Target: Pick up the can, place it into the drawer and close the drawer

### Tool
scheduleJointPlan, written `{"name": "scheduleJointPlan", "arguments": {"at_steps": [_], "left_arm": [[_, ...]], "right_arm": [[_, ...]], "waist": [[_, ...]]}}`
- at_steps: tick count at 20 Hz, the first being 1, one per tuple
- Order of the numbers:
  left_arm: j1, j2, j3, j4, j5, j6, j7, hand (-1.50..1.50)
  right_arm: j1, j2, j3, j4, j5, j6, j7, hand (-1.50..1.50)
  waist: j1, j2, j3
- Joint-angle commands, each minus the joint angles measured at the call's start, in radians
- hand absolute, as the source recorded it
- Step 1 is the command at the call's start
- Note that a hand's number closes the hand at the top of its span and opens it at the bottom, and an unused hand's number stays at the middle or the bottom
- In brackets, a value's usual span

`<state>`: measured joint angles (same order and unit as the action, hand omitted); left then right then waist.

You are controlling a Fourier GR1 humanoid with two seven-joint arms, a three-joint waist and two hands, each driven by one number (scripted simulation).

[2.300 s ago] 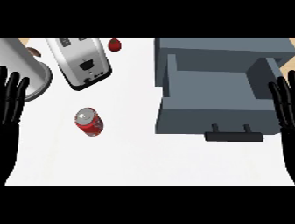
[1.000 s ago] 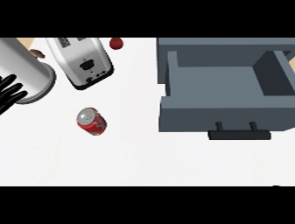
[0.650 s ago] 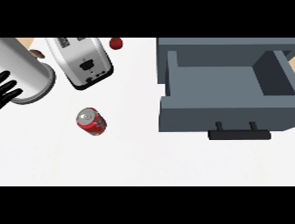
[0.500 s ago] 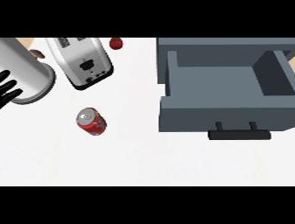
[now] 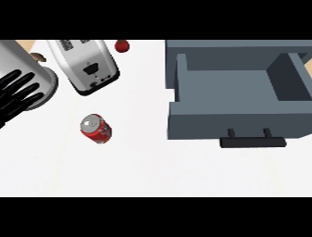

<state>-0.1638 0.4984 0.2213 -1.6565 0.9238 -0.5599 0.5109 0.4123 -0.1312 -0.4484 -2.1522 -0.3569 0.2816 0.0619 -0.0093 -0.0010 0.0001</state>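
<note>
A red can [image 5: 95,129] with a silver top lies on the white counter, left of centre. The grey drawer [image 5: 244,125] stands pulled open at the right, its inside bare, with a dark handle [image 5: 252,141] on its front. My left hand [image 5: 8,99] shows at the left edge, fingers straight and spread, up and to the left of the can and apart from it. It overlaps the lower part of a white cylinder [image 5: 4,65]. My right hand is out of view.
A white toaster [image 5: 84,65] stands behind the can, tilted. A large white cylinder fills the top left corner. A small red object [image 5: 121,45] lies at the counter's far edge beside the toaster. Bare white counter [image 5: 151,171] runs along the front.
The right hand has left the view. The left hand has shifted slightly right and up at the left edge. The can and the drawer have not moved.
</note>
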Motion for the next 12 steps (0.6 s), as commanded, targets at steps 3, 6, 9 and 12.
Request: {"name": "scheduleJointPlan", "arguments": {"at_steps": [3,6,9,12], "left_arm": [[-0.044,-0.083,-0.061,0.030,-0.145,0.053,-0.015,-1.50],[-0.096,-0.125,-0.078,0.082,-0.182,0.069,-0.036,-1.50],[-0.135,-0.164,-0.108,0.135,-0.268,0.084,-0.066,-1.50],[-0.094,-0.193,-0.115,0.188,-0.350,0.023,-0.157,-1.50]], "right_arm": [[0.022,0.003,-0.060,-0.011,-0.047,0.050,0.027,-1.50],[0.045,0.013,-0.082,-0.026,-0.049,0.089,0.012,-1.50],[-0.020,0.006,-0.092,0.018,-0.049,0.071,0.029,-1.50],[0.013,0.036,-0.087,-0.061,-0.043,0.064,0.073,-1.50]], "waist": [[0.001,0.000,0.000],[-0.002,0.000,0.000],[0.000,0.001,0.000],[-0.001,0.001,-0.001]]}}
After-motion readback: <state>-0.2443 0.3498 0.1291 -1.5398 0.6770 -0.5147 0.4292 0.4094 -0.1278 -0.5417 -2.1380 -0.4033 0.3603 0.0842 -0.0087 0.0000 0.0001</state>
